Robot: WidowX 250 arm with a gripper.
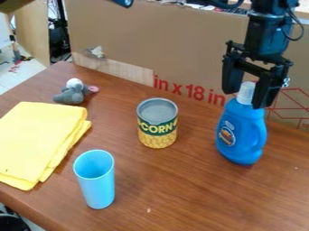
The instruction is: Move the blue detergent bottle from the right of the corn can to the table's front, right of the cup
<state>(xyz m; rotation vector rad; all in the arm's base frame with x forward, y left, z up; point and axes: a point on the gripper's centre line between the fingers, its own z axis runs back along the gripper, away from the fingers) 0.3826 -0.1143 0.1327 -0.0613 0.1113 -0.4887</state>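
While I watch remotely, the blue btl [235,132] w/ its white cap [245,93] stands upright on the R side of the tbl [193,194]. My gripper [245,99] is right at the cap, fingers parted, one either side. Yellow/green can [158,128] sits mid-tbl; lt-blue cup [98,185] nearer the cam; folded yellow cloth [42,140] far L, gray plush [73,93] just beyond it; cardboard [181,49] behind.

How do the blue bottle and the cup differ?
The bottle has a white cap; the cup is open-topped. The bottle carries a label, while the cup looks plain. The bottle is darker blue than the cup. Both stand upright on the table.
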